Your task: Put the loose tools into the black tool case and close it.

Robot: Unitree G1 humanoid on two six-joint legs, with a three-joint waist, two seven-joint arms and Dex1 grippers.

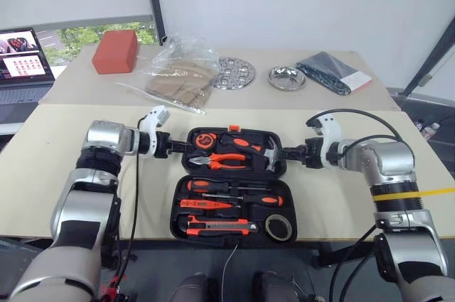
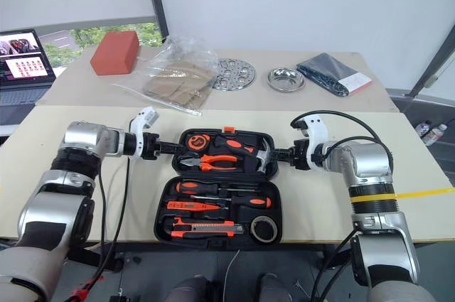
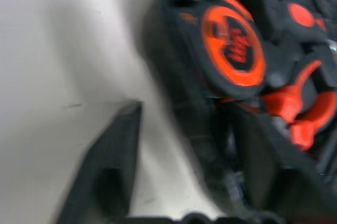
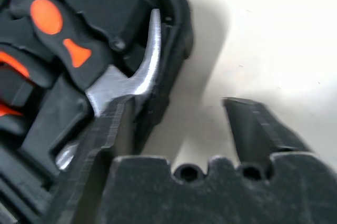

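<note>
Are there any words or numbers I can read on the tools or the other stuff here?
None can be read.
Round orange-and-black tape measure: dark marking on its orange face, too blurred to read.
Open laptop screen: small pictures and text, too small to read.
Black-and-orange utility knife: no lettering can be made out.

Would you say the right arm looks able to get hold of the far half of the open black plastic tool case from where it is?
Probably yes: the right gripper sits open at that half's right edge, one finger over the rim of the black tool case by the hammer, nothing between.
</note>
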